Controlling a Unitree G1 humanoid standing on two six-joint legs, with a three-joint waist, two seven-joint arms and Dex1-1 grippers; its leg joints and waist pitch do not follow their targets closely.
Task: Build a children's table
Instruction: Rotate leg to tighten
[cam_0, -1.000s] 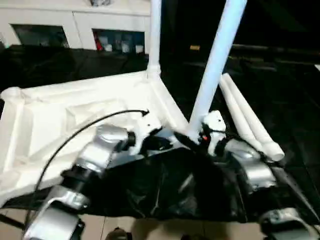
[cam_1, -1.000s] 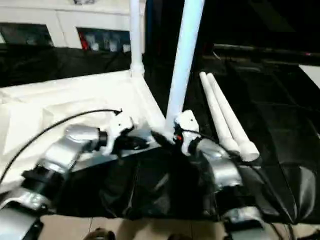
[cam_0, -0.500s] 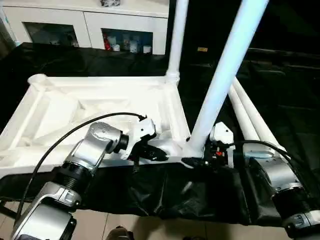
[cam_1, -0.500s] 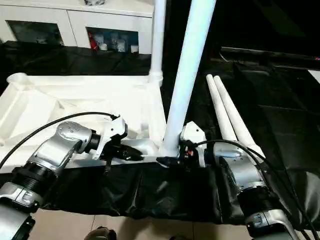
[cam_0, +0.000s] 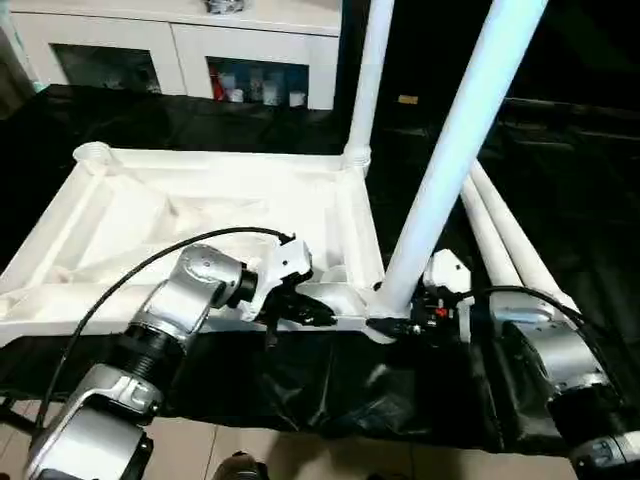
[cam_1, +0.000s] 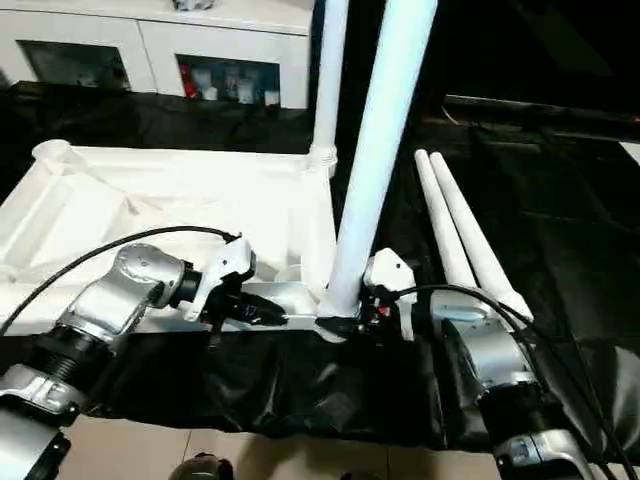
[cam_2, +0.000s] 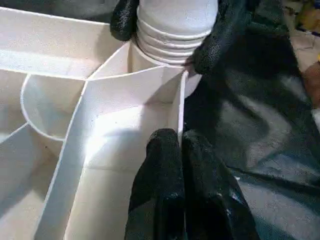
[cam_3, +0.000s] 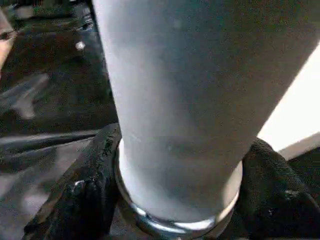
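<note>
The white table top (cam_0: 200, 210) lies upside down, its ribbed underside up. One white leg (cam_0: 365, 80) stands in the far right corner socket. A second leg (cam_0: 450, 150) stands in the near right socket. My right gripper (cam_0: 385, 322) clasps its threaded base, one black finger (cam_3: 85, 195) pressed on each side. My left gripper (cam_0: 325, 315) is shut, its tips (cam_2: 180, 140) against the thin rim wall just beside that socket. Two more legs (cam_0: 510, 250) lie side by side on the cloth to the right.
A black cloth (cam_0: 350, 390) covers the work surface and hangs over its near edge. A white cabinet (cam_0: 200, 60) with glass doors stands behind the table top. Tan floor shows below the cloth.
The camera has shifted and steadied. My right gripper's fingers have drawn in around the base of the near leg. My left gripper stays shut at the rim.
</note>
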